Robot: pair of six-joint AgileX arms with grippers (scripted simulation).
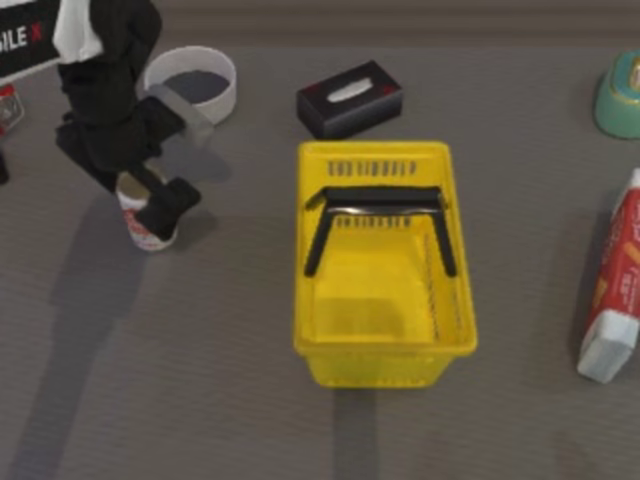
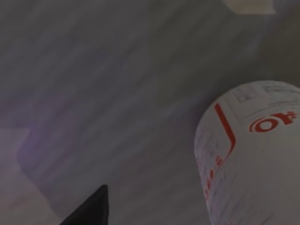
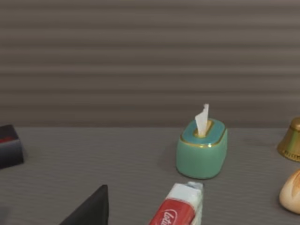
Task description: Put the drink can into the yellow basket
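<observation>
At the left of the top view, the left gripper (image 1: 160,205) sat down over the drink can (image 1: 145,228), which stood upright on the table (image 1: 200,380), well apart from the yellow basket (image 1: 440,345) at frame centre. Whether its fingers were closed on the can could not be told; the left wrist view showed the can's white side (image 2: 253,154) close beside one dark fingertip (image 2: 91,208). The can looked light, rigid and smooth, so probably slippery; a mid-height hold across its round wall seemed safest. Bare table lay between can and basket. Farther up the frame, the basket's black handles (image 1: 380,200) crossed its opening, leaving the lower half free. The right arm was out of the top view.
</observation>
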